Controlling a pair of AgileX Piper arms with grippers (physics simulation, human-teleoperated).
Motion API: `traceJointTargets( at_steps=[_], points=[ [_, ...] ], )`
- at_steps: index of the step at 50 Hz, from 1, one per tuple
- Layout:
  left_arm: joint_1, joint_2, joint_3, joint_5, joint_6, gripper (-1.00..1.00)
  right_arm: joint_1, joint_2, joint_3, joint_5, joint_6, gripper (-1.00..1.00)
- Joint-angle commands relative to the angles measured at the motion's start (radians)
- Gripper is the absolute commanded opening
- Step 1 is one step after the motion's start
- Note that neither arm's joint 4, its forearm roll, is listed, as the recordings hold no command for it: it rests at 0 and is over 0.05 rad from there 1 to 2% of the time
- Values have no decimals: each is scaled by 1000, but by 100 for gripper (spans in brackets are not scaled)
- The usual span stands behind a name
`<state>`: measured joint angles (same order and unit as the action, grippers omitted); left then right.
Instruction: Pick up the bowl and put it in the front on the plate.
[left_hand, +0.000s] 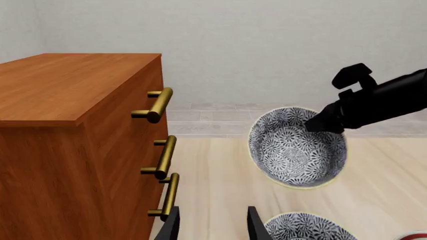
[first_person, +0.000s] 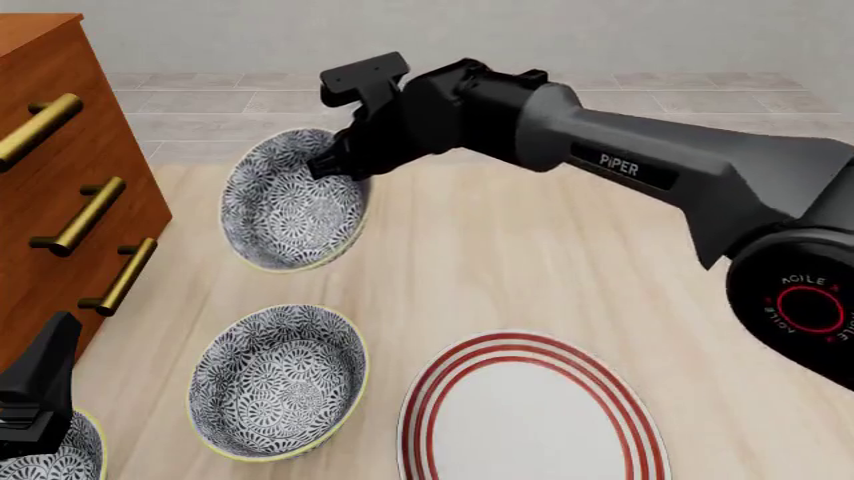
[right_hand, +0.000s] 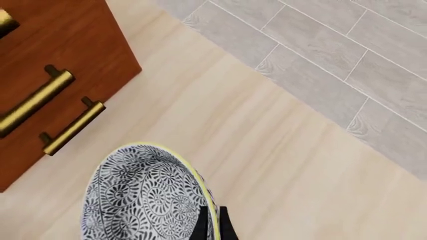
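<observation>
Nearest the plate sits a second bowl, just beside its left. Beyond the plate, the right gripper pinches the rim of the bowl, tilted, beside the wooden dresser. The left gripper stands open.

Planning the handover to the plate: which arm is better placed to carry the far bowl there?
Right. The right gripper is clamped on the tilted bowl's rim, while the left gripper is open and empty beside the drawers.

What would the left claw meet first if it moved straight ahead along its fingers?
Probably the near blue-and-white floral bowl, just beside the open left claw; otherwise bare pale wooden table. Depth is unclear.
</observation>
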<state>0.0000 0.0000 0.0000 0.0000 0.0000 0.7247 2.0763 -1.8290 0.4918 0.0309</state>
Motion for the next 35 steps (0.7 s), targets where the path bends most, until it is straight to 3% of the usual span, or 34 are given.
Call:
traceJointTargets(
  at_steps=[1,35],
  points=[
    [0,0,0,0,0,100,-4,-78,83,-22,2,-100],
    [0,0,0,0,0,100,-23,-294,388,-131,27,-100]
  ],
)
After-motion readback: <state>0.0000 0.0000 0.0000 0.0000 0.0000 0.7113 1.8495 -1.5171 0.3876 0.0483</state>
